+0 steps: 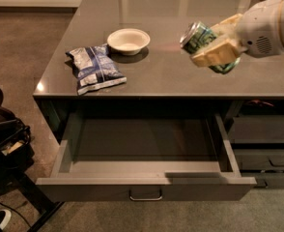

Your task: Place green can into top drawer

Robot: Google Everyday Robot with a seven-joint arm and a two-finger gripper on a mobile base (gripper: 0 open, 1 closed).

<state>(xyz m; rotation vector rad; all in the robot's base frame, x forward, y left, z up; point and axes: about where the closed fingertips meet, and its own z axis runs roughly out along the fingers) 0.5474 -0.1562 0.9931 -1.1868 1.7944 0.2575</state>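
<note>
My gripper [217,45] comes in from the right edge and is shut on the green can [200,38]. It holds the can on its side in the air, silver end towards the left, over the right part of the counter. The top drawer [147,190] is pulled out wide below the counter's front edge. Its grey inside shows nothing in it, and its silver bar handle is at the centre of its front. The can is above and behind the drawer's right rear corner.
A white bowl [128,40] and a blue-and-silver snack bag [94,68] lie on the grey counter [147,13] at left. Narrower dark drawers [267,149] stand at the right of the open one. Dark objects [4,139] stand on the floor at left.
</note>
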